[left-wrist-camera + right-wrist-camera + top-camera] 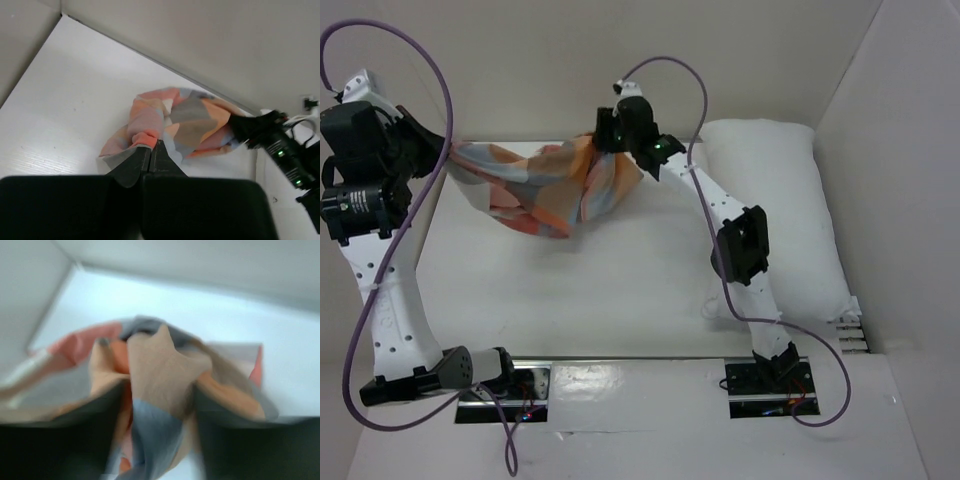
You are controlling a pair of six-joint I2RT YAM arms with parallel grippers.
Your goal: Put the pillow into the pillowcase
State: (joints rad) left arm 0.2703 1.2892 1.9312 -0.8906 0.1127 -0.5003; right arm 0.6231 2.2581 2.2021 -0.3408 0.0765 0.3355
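The checked pillowcase [545, 190] hangs off the table, stretched between my two grippers near the back wall. My left gripper [448, 150] is shut on its left edge. In the left wrist view the jaws [151, 146] are pressed together on an orange fold of the pillowcase [195, 120]. My right gripper [603, 135] is letting go of the right end. In the blurred right wrist view, bunched cloth [155, 370] fills the gap between the fingers of the gripper [157, 400] and drapes over them. The white pillow [775, 200] lies along the right side, behind the right arm, and neither gripper touches it.
White walls close in the table at the back [620, 60], left and right [900, 200]. Purple cables [430, 60] loop over both arms. The arm bases stand on metal plates [620, 375] at the near edge.
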